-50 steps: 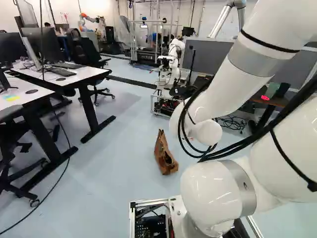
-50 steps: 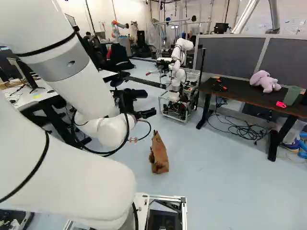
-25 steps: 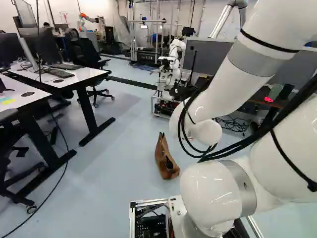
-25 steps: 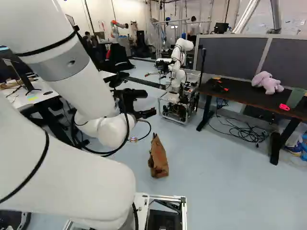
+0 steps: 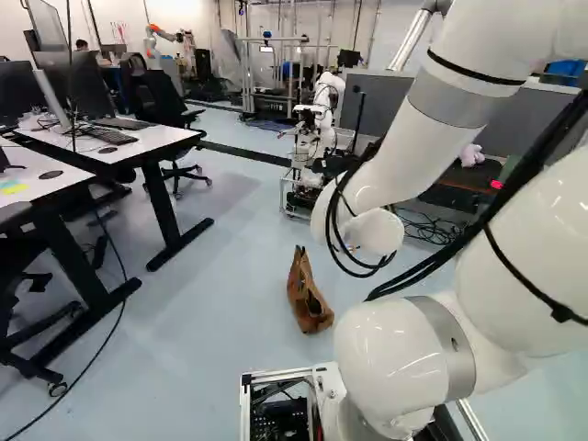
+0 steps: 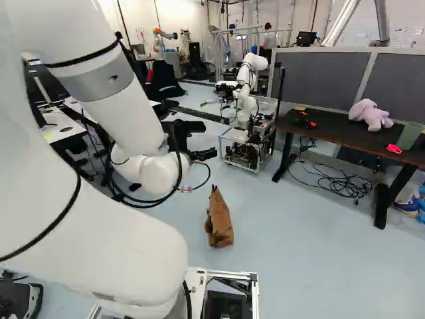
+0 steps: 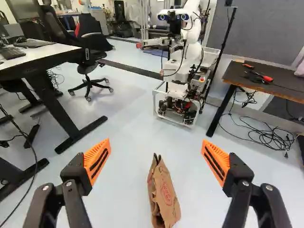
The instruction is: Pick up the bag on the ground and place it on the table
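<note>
In the right base view my gripper (image 6: 203,154) hangs over the floor, beyond and to one side of the brown paper bag (image 6: 219,222). The left base view shows that same bag (image 5: 308,299) upright on the pale floor, its top narrow and creased. Seen from the wrist, the gripper (image 7: 156,142) stands open, orange pads wide apart. Nothing is between them; the bag (image 7: 164,194) stands on the floor below, in line with the space between the fingers. A dark brown table (image 6: 322,133) is to the right, against grey partitions.
Another robot (image 6: 249,100) on a wheeled frame stands ahead, beside the dark table. That table holds a pink plush toy (image 6: 370,114) and a green cup (image 6: 410,135). Cables (image 6: 335,183) lie beneath it. White desks (image 5: 138,142) and a black chair (image 5: 170,101) are on the left.
The base has turned and shifted slightly, moving the whole scene in the base views. My arm has since shifted at its upper links, the wrist only a little. The bag stays put on the floor.
</note>
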`<state>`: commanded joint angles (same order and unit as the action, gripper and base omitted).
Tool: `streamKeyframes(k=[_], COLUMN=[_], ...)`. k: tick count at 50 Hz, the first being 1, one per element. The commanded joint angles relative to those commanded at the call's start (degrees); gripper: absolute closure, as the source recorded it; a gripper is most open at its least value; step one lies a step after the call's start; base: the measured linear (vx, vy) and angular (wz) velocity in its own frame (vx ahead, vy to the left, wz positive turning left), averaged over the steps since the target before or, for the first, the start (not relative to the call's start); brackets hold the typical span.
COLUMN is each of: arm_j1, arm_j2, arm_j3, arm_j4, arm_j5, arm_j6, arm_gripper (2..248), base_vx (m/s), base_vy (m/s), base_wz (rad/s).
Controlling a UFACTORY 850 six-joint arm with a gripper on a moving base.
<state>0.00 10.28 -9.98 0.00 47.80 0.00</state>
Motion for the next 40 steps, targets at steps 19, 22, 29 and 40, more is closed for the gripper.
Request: streamKeyframes(k=[19, 22, 29, 40], arm_j1=[0.0, 0.0, 0.0, 0.0], arm_j2=[-6.1, -7.3, -10.5, -15.8], arm_j3=[-5.7, -6.7, -9.0, -12.9], arm_j4=[0.0, 0.0, 0.0, 0.0], arm_j5=[-3.1, -3.5, -4.5, -5.9], arm_j6=[0.0, 0.0, 0.0, 0.0], arm_gripper=[3, 3, 3, 3], base_vx=[0.0, 0.0, 0.0, 0.0], base_vy=[0.0, 0.0, 0.0, 0.0], base_wz=[0.0, 0.0, 0.0, 0.0])
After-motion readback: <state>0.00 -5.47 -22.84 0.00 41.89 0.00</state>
